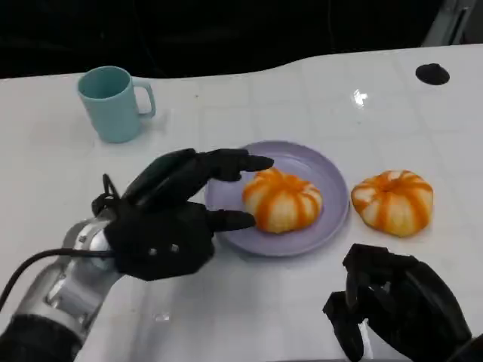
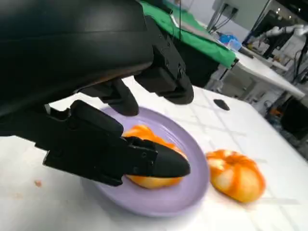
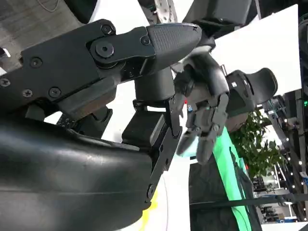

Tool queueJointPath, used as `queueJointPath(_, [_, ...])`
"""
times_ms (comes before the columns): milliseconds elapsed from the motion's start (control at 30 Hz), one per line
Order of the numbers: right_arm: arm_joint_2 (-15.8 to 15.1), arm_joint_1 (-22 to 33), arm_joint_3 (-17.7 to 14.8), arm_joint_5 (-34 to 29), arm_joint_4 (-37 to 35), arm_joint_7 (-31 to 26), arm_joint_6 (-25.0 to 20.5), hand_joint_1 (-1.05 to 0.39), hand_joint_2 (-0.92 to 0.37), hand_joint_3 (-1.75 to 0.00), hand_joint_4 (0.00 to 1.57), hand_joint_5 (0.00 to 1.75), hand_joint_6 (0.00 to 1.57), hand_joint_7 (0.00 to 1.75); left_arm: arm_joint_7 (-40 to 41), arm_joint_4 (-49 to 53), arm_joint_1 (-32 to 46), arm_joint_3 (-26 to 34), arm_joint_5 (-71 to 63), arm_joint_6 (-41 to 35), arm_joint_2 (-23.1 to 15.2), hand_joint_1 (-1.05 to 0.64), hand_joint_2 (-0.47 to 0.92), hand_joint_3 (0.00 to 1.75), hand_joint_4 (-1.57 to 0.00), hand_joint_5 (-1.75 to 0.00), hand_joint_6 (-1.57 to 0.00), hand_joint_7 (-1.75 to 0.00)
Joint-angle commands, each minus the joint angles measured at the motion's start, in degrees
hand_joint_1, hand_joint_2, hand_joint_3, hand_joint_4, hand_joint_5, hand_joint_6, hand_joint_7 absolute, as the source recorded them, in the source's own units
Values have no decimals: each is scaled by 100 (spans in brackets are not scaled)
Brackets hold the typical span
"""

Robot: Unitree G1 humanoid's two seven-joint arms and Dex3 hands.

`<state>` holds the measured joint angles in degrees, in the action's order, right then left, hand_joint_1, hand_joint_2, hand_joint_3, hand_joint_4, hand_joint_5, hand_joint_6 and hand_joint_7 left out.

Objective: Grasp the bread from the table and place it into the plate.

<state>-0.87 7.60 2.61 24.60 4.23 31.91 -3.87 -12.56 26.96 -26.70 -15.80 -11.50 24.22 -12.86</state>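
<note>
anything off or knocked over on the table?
Nothing stands out. One bread sits flat in the plate, a second bread lies intact on the table beside it, and the mug stands upright. No spills.

The right hand (image 3: 144, 96) looms close, fingers (image 3: 168, 38) reaching out. Beyond it hangs another robot hand (image 3: 207, 106), near a green cloth (image 3: 231, 192)
</note>
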Motion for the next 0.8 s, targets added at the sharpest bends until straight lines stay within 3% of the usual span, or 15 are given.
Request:
queueJointPath(33, [-41,31,-45,59,100,-38,-20,-96,-92,-32,119,166,103,153,-418,-334,373,297,694,127,87,-52,92,24,-48,-145,-52,-107])
queueJointPath(133, [-52,32,-49,67,107,-28,-24,-96,-92,-32,119,166,102,153,-557,-591,677,459,1060,148,188,-57,92,27,-51,-169,-46,-145])
queueJointPath(367, [-67,42,-66,85,159,-44,-74,-95,-92,-34,118,167,101,154,-810,-1906,1680,694,1877,-663,314,-63,92,35,-65,-175,-48,-172])
queueJointPath(533, [-65,50,-80,124,197,-44,-141,-96,-92,-30,120,165,103,152,-931,-2844,2483,814,2577,-1396,438,-60,92,39,-78,-175,-56,-175])
queueJointPath(800, [-99,52,-89,95,237,-75,-171,-95,-92,-33,120,165,102,152,-1014,-3722,3497,864,3287,-2280,561,-60,92,38,-84,-175,-65,-175])
